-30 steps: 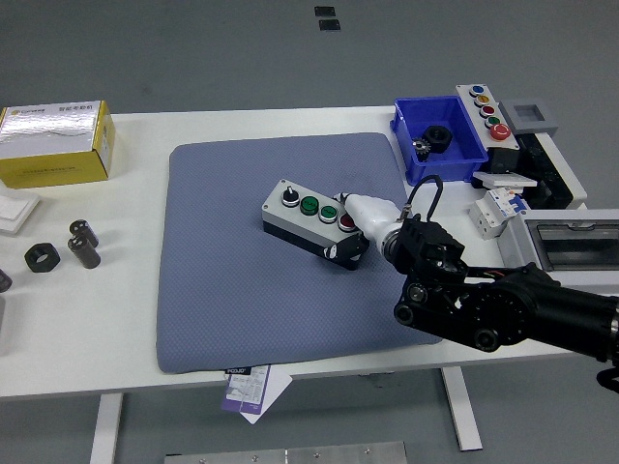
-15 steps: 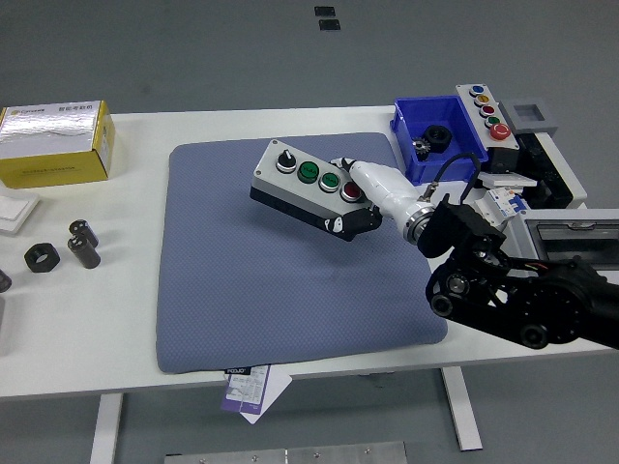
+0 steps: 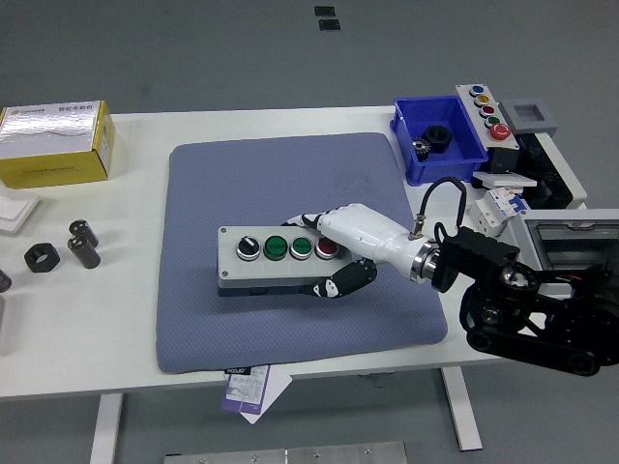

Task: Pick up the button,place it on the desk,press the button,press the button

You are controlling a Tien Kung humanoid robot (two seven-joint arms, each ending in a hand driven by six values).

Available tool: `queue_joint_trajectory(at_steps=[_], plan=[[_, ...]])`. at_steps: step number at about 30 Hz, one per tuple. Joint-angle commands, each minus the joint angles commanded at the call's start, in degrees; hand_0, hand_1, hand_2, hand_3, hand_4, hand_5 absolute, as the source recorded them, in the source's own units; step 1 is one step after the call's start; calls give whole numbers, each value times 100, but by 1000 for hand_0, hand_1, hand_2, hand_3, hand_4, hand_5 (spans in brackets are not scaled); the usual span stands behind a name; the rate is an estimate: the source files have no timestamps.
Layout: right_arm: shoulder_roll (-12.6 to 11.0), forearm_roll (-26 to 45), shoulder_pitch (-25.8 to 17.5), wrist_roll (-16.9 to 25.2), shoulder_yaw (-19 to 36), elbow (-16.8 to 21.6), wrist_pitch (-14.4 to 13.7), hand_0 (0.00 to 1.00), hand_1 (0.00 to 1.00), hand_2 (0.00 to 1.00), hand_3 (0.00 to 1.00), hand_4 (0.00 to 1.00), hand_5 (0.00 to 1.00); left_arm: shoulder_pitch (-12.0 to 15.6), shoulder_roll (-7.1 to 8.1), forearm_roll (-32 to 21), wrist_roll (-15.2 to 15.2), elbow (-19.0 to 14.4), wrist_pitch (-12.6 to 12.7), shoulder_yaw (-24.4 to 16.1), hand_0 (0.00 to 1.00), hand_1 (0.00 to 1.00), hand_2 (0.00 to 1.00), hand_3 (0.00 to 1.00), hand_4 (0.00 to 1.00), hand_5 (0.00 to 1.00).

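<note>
A grey button box with a black knob, two green buttons and a red button is held level above the blue-grey mat, over the mat's lower middle. My right hand, white with black fingertips, comes in from the right and is shut on the box's right end, fingers over the top and thumb at the front side. The left hand is out of view.
A blue bin with a black part stands at the back right beside a second button box and grey devices. A yellow box and black nuts sit at the left.
My right hand has carried the button box from the mat's upper middle, tilted and lifted, nearer to me and left. The box is now held level above the mat.
</note>
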Motion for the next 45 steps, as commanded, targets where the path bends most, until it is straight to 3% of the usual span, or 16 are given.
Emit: queue_joint_trajectory(at_steps=[1,6,7,12,13,18,19,35,45], plan=[[16,46,-15,-23,11,-20,85,675,659,627,627,167,2,-3,-3,6,0,-1,-1,-6,688,631,558,604,676,214],[44,362,-144,-145,-28,-103,281,675,659,627,627,167,2,-3,-29,23,2,-4,-5,-15,688,631,558,604,676,214],[45,455,-179,-156,-43,-122,297,725,701,702,689,110,2,0,-32,19,3,-4,-5,-13,689,631,558,603,677,216],[51,675,-263,-161,-84,-179,326,725,701,702,689,110,2,14,-33,-25,5,2,-6,27,689,631,558,603,677,216],[51,694,-268,-160,-84,-184,332,798,751,760,751,119,2,14,-33,-26,5,3,-6,29,688,631,558,603,676,217],[51,753,-280,-156,-69,-193,367,798,751,760,751,119,2,5,-35,9,3,-1,-6,-2,688,631,558,603,676,217],[51,763,-281,-153,-67,-194,369,865,809,840,822,149,2,3,-35,14,3,-2,-6,-6,689,631,558,603,677,218],[35,864,-309,-125,-89,-202,295,874,820,846,840,155,2,-3,-22,5,5,0,-7,12,688,631,558,603,677,218],[-84,1480,-361,64,-260,-151,153,873,821,845,840,144,2,6,-16,-4,6,-3,-7,27,688,631,557,603,676,218]])
